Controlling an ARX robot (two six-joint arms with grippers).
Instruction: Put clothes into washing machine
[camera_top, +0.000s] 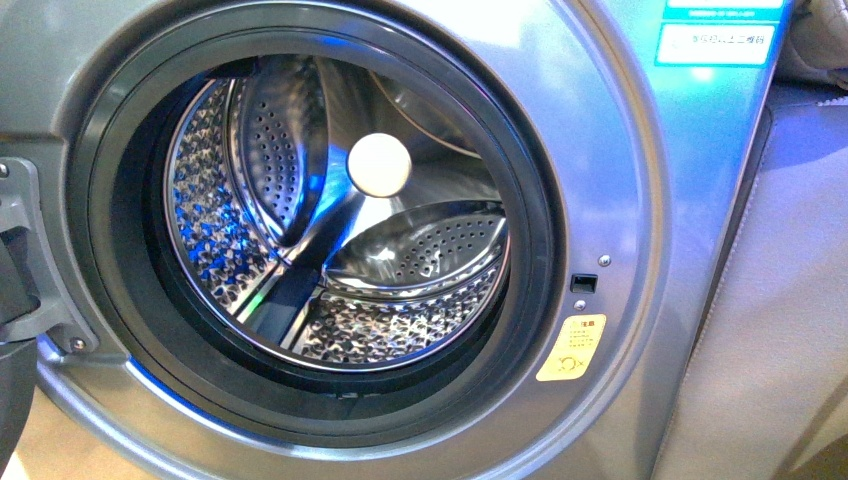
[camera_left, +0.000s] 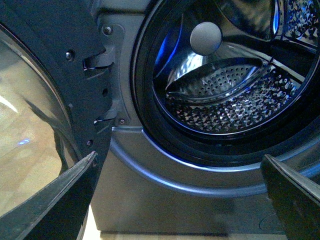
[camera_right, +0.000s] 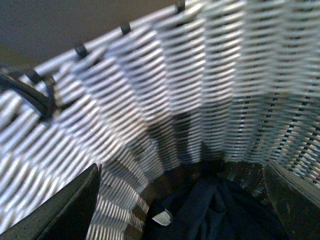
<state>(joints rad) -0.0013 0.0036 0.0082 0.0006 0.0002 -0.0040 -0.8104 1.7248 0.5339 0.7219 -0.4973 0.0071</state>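
1. The washing machine (camera_top: 620, 150) fills pretty much the whole front view: silver-grey front panel and a round porthole ringed by a dark rubber gasket (camera_top: 108, 200).
2. Behind the gasket is the shiny perforated drum (camera_top: 400, 322), with blue light bouncing off the steel and a pale round hub (camera_top: 379, 165) at the back.
3. There's a yellow warning sticker (camera_top: 572, 348) on the panel, right of the opening and just below a small dark latch slot (camera_top: 583, 282).
4. The door (camera_left: 30, 125) is swung wide open. The left wrist view shows its glass and dark frame next to the hinge (camera_left: 107, 75).
5. The left gripper (camera_left: 180, 156) is in front of the lower edge of the porthole. Its two dark fingers (camera_left: 60, 200) are spread well apart with nothing between them.
6. The clothes (camera_right: 215, 210) are a dark navy heap at the bottom of a woven basket (camera_right: 200, 75), so not in the machine yet. A little white tag (camera_right: 162, 217) pokes out at the edge of the heap.
7. The right gripper (camera_right: 181, 164) is inside that basket, fingers (camera_right: 65, 205) wide apart on either side of the heap and not clamped on anything. That view is blurry, so I can't tell if the tips are touching the fabric.
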